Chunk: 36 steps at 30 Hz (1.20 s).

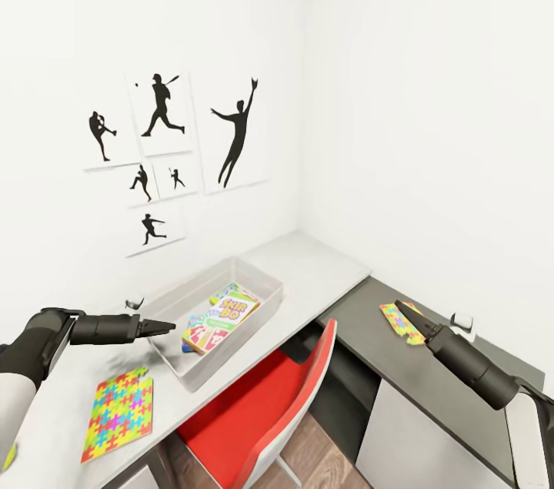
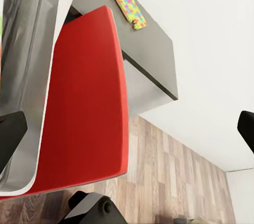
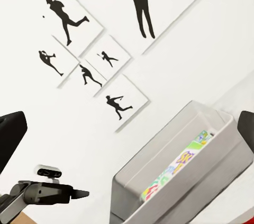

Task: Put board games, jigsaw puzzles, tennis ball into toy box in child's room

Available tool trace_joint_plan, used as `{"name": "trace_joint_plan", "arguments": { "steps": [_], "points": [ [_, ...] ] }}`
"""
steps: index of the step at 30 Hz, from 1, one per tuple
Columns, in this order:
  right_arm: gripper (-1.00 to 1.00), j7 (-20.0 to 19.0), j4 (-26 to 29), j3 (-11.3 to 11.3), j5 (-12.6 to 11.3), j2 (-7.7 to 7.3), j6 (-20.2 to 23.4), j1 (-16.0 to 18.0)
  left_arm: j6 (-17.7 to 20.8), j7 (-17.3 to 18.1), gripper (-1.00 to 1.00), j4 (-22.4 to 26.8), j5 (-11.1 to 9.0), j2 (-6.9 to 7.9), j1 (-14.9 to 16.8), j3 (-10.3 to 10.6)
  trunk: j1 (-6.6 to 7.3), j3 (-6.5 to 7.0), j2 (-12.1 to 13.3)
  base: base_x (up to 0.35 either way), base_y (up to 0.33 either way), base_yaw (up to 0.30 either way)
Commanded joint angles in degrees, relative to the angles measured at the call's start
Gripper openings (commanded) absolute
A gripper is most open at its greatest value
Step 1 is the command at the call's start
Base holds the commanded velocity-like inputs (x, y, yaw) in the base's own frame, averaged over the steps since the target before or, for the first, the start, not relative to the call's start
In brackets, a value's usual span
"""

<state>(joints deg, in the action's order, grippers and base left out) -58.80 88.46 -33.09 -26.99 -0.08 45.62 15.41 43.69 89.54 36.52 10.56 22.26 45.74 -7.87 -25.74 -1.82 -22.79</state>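
Observation:
The light-grey toy box (image 1: 255, 279) stands on the pale table (image 1: 323, 262), with the SKIP-BO board game (image 1: 223, 319) lying tilted inside over another printed box. My left gripper (image 1: 163, 328) hovers open at the box's near-left rim. One jigsaw puzzle (image 1: 119, 412) lies flat on the table in front of that arm. The other jigsaw puzzle (image 1: 396, 319) lies on the dark desk section, and my right gripper (image 1: 406, 313) stands open well away from it. The right wrist view shows the toy box (image 3: 159, 181) and SKIP-BO (image 3: 174, 173). A yellow-green sliver (image 1: 8, 458) may be the tennis ball. The bed is out of view.
A red chair (image 1: 261, 404) with a white shell is tucked into the desk's inner corner, between my arms. A small white camera (image 1: 462, 323) sits on my right arm behind the gripper. Black sports-silhouette pictures (image 1: 165, 142) hang on the wall. Wood floor (image 2: 174, 181) lies below.

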Motion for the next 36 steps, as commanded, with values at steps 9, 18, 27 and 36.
{"name": "trace_joint_plan", "arguments": {
  "steps": [9,18,27,36],
  "points": [
    [1.00,-0.11,-0.04,-0.04,-0.14,0.00,0.26,0.06,0.60,0.46,1.00,0.05,0.66,-0.08,0.05,-0.29,-0.04,0.72,-0.13,0.000,0.000,0.048],
    [1.00,-0.16,-0.11,-0.11,-0.09,-0.02,0.26,0.06,0.60,0.46,1.00,0.05,0.69,-0.14,0.05,-0.31,-0.04,1.57,-0.13,0.000,0.000,0.069],
    [1.00,-0.17,-0.11,-0.07,-0.10,-0.01,0.26,0.05,0.60,0.46,1.00,0.05,0.69,-0.13,0.05,-0.31,-0.04,2.38,-0.13,0.000,0.000,0.079],
    [1.00,-0.12,-0.06,-0.11,-0.14,0.00,0.26,0.06,0.60,0.46,1.00,0.05,0.69,-0.12,0.05,-0.31,-0.04,2.56,-0.13,-0.054,0.000,0.027]
  ]
}}
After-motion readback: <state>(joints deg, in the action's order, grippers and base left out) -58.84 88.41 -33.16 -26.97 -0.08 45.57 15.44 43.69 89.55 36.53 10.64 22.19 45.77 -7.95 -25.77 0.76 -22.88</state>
